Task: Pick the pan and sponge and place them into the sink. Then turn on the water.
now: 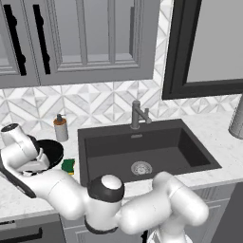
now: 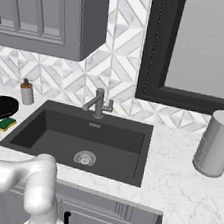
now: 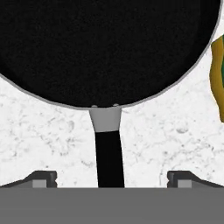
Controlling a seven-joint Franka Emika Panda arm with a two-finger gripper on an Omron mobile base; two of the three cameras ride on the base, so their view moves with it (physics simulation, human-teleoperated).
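Straddling one pan (image 3: 105, 48) handle: open claw (image 3: 109, 178); one sponge (image 3: 217, 74) beside.

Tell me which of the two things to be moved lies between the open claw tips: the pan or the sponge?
The pan: its handle runs between the claw tips. The sponge lies off to one side.

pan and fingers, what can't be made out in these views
- Pan: hand view's top edge cuts off its far rim; in the left base view the arm covers its near side.
- Pan handle: its end runs under the bottom band.
- Fingers: only the tips show, spread wide either side of the handle.
- Sponge: cut by the right edge.
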